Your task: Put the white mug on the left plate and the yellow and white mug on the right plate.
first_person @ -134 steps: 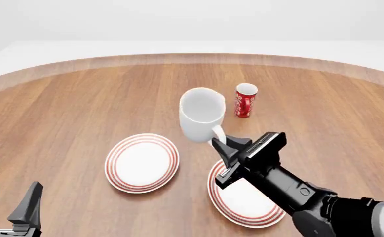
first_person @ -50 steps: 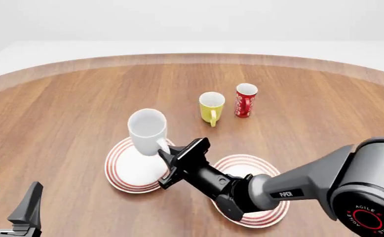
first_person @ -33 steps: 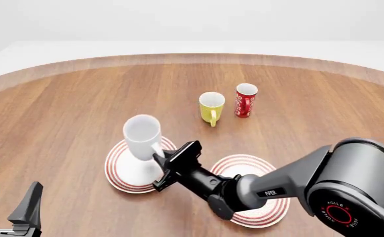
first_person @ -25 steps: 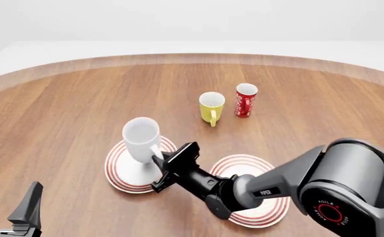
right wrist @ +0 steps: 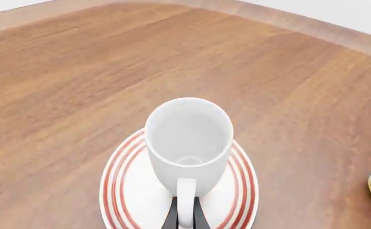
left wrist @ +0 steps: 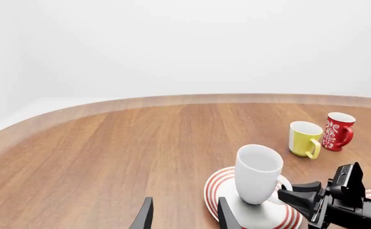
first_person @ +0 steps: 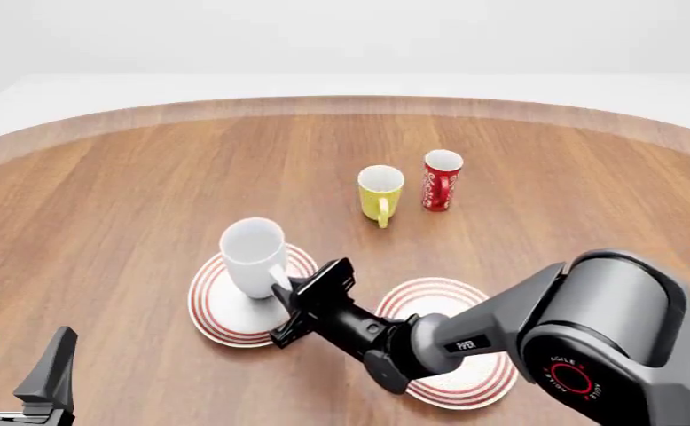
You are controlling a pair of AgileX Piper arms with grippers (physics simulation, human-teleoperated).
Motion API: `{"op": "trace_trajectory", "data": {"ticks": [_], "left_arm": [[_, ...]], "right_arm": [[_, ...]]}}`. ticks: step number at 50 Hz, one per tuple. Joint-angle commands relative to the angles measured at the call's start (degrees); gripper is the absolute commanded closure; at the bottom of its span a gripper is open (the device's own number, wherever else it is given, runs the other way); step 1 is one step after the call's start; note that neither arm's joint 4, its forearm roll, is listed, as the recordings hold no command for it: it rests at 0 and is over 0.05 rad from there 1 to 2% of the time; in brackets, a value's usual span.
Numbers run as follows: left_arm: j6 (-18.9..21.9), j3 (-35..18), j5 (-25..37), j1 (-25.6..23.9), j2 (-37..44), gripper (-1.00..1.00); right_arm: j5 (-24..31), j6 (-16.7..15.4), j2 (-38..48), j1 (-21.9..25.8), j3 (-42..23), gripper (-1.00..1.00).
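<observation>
The white mug [first_person: 254, 257] stands upright on the left plate [first_person: 218, 312], handle towards my right arm. My right gripper [first_person: 288, 297] is shut on the mug's handle; the right wrist view shows the fingers [right wrist: 172, 217] pinching the handle below the mug [right wrist: 189, 138] and the plate rim [right wrist: 117, 191]. The right plate [first_person: 434, 295] lies under my right arm and has nothing standing on it. The yellow and white mug [first_person: 380, 192] stands on the table further back. My left gripper [first_person: 19, 359] is open and empty at the near left. The left wrist view shows the white mug [left wrist: 257, 174] and the yellow mug [left wrist: 304, 139].
A red and white cup [first_person: 441, 180] stands just right of the yellow mug, also in the left wrist view [left wrist: 336, 131]. The round wooden table's far edge [first_person: 345, 105] curves across the back. My right arm reaches across the right plate.
My right gripper carried the white mug left from the table's middle and lowered it onto the left plate. The yellow mug came into sight. The left arm has not moved.
</observation>
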Motion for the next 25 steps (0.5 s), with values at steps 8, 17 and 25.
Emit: {"op": "trace_trajectory", "data": {"ticks": [8,17,25], "left_arm": [[0.0,0.0,0.0,0.0,0.0,-1.00],[0.0,0.0,0.0,0.0,0.0,-1.00],[0.0,0.0,0.0,0.0,0.0,-1.00]], "right_arm": [[1.1,0.4,0.9,0.2,-1.1,1.00],[2.1,0.8,1.7,0.1,-2.1,-1.00],[2.1,1.2,1.7,-0.2,-2.1,-1.00]]}}
